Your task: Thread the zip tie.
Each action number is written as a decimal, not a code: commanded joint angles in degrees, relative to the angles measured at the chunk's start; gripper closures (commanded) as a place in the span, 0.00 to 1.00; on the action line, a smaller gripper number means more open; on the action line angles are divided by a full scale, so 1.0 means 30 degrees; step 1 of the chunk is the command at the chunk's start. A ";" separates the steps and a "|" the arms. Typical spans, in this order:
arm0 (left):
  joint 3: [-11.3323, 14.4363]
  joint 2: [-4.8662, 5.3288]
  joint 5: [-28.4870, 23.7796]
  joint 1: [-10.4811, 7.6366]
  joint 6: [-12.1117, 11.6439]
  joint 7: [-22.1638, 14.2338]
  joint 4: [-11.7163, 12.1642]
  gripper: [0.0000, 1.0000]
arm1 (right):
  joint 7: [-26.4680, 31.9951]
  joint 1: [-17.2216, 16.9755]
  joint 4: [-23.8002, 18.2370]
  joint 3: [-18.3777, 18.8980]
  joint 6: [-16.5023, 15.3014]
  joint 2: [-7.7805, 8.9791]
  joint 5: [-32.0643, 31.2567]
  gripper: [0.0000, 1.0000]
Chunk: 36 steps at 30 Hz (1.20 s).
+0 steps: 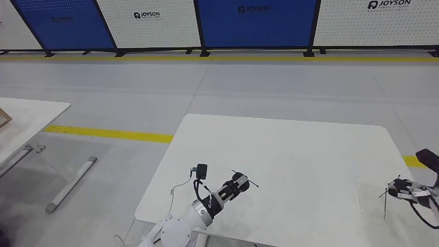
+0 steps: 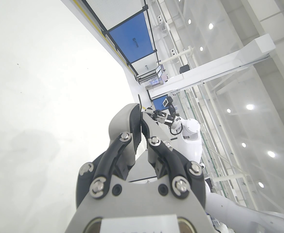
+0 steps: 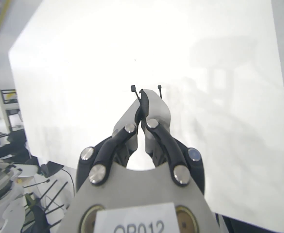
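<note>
Left claw: the left gripper (image 1: 240, 180) is near the table's front edge at about 6 o'clock, fingers pinched together on the left-hand zip tie (image 1: 254, 184).
Left-hand zip tie: a thin black strip lying crosswise in the tips, a short end poking past them.
Right claw: the right gripper (image 3: 142, 103) is at about 4 o'clock by the table's right edge, fingers clamped on the right-hand zip tie (image 3: 133, 88).
Right-hand zip tie: two black ends with small blocky heads stick out past the fingertips. In the top view a thin tail hangs below the gripper.
Gap: the two grippers are well apart.
Table (image 1: 288, 151): white, with rounded corners.
Second table (image 1: 27, 116): white, at 9 o'clock.
Yellow line (image 1: 110, 134): on the grey floor beyond the table.
Panels (image 1: 257, 10): blue and white pegboards, at 12 o'clock.
</note>
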 commanded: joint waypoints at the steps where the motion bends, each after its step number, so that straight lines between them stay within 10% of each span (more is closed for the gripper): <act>1: 0.0000 0.0000 0.0000 0.0000 0.0000 0.0000 0.0000 1.00 | -0.0794 -0.0792 -0.0699 0.0750 0.0000 -0.0045 0.0862 1.00; 7: 0.0000 0.0000 0.0000 0.0000 0.0000 0.0000 0.0000 1.00 | -0.1214 -0.3001 -0.3287 0.1637 -0.0774 -0.0015 0.1259 1.00; 24: 0.0000 0.0000 0.0000 0.0000 0.0000 0.0000 0.0000 1.00 | -0.1146 -0.3045 -0.3332 0.1646 -0.0847 -0.0011 0.1279 1.00; 36: 0.0000 0.0000 0.0000 0.0000 0.0000 0.0000 0.0000 1.00 | -0.7947 -0.6003 -0.8802 0.1647 0.0000 -0.0606 0.2192 1.00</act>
